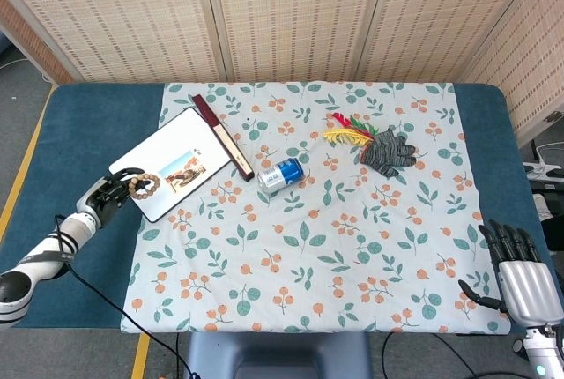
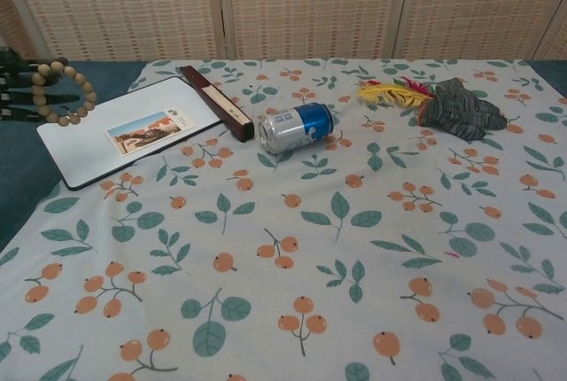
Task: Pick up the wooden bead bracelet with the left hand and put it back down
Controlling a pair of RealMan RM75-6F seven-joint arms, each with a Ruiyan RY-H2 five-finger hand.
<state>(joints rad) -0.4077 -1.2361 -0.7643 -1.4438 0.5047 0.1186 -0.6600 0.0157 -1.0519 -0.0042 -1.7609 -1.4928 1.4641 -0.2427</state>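
Dangling from the left hand (image 1: 107, 194), whose fingers pinch its loop, the wooden bead bracelet (image 1: 144, 186) looks light, floppy and best held by several beads.

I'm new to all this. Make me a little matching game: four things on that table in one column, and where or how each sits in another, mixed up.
Things:
1. bead bracelet
2. soda can
3. grey glove
4. picture card

Places:
A. beside the coloured feathers
B. lying on the white board
C. held in the left hand
D. on its side, mid-cloth

Pairs: 1-C, 2-D, 3-A, 4-B
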